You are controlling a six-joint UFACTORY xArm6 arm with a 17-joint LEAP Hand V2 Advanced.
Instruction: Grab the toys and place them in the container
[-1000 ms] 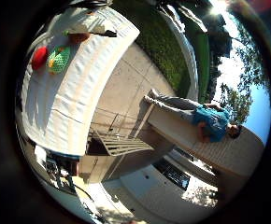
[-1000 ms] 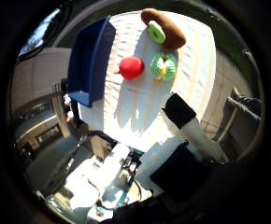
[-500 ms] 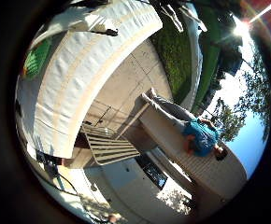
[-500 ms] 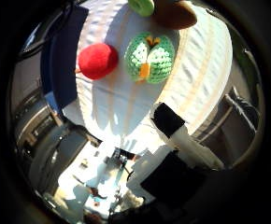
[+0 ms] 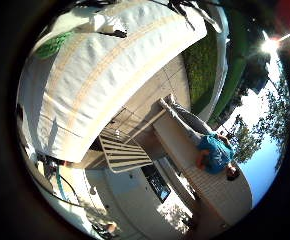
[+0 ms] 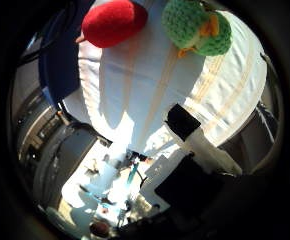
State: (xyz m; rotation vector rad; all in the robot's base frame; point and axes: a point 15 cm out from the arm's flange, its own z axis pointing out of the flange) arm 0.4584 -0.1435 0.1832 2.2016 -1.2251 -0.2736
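The right thumb side palm view shows a red round toy (image 6: 113, 22) and a green knitted toy with an orange middle (image 6: 196, 26) lying on a table under a white striped cloth (image 6: 155, 85). Both toys are large in that view and close to the palm. A blue container (image 6: 57, 65) stands on the cloth beside the red toy. One black-and-white finger of my right hand (image 6: 195, 150) reaches in straight, toward the toys. The right little finger side palm view shows the cloth-covered table (image 5: 95, 75) and a bit of the green toy (image 5: 53, 45) at its far end.
The table stands on a paved yard. A white metal gate (image 5: 125, 155) and a low wall (image 5: 200, 150) lie beyond the table's edge, with grass (image 5: 200, 65) past them. Chairs and clutter show below the table's edge in the right thumb side palm view (image 6: 125, 185).
The camera has moved closer to the table: the red and green toys grew larger and slid toward the picture's edge. The brown toy with the green ring has left the view.
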